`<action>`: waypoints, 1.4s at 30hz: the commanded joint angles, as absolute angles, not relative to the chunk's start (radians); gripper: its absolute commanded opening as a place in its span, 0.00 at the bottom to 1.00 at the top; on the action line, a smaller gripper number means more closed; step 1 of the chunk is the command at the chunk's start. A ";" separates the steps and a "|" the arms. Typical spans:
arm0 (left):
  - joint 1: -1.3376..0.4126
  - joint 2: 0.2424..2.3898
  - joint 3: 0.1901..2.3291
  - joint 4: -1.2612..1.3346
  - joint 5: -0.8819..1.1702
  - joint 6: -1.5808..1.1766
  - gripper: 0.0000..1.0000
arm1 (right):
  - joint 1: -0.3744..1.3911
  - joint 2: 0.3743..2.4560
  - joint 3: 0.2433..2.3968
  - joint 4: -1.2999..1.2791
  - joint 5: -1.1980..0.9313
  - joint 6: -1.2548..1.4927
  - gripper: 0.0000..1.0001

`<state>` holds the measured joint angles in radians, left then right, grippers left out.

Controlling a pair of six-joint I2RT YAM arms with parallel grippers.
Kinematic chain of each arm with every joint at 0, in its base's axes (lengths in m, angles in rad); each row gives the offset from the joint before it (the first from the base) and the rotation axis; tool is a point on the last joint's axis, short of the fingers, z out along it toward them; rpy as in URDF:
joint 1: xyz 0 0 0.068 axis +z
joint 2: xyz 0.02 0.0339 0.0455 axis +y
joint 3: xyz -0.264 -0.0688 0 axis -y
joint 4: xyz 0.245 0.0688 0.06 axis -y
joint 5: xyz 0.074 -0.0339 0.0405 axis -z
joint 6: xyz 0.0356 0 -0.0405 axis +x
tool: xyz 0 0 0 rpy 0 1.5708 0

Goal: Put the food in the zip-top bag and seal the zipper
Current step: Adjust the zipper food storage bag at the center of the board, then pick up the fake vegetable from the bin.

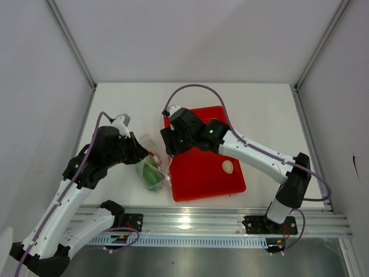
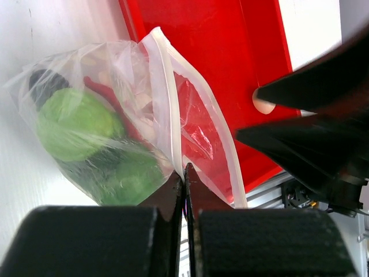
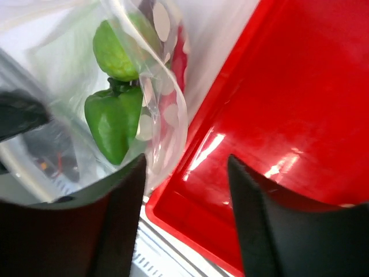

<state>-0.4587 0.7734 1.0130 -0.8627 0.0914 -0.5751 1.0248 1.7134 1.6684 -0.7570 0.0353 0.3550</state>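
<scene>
My left jaws are clamped on the bag (image 2: 104, 115) at its zipper (image 2: 167, 86), mouth turned toward the red tray (image 1: 202, 179). The bag lies on the bench just beside the tray's left edge, with green vegetables (image 2: 86, 124) inside. My right jaws hang open and empty over that edge. The white egg (image 1: 228, 167) sits in the tray, right of them and nearer my right arm. I judge it goes next.

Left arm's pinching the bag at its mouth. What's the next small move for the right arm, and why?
Probably move the right gripper over to the white egg piece, the only food lying in the red tray. Its fingers are open and empty, while the left gripper pinches the rim of the zip-top bag, mouth unsealed.
</scene>
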 commanded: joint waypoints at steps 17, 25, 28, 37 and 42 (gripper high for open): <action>-0.460 0.789 0.976 -0.784 0.152 -0.566 0.00 | 0.890 1.518 1.430 -0.956 0.549 0.377 0.94; -0.460 0.790 0.963 -0.773 0.163 -0.569 0.01 | 0.956 1.578 1.293 -0.951 0.700 0.526 0.78; -0.460 0.793 0.957 -0.772 0.175 -0.574 0.01 | 0.957 1.617 1.247 -0.928 0.681 0.570 0.72; -0.460 0.788 0.945 -0.769 0.181 -0.575 0.01 | 0.962 1.796 1.213 -0.904 0.796 0.624 0.67; -0.460 0.787 0.940 -0.769 0.181 -0.574 0.01 | 0.962 1.847 1.219 -0.896 0.837 0.637 0.70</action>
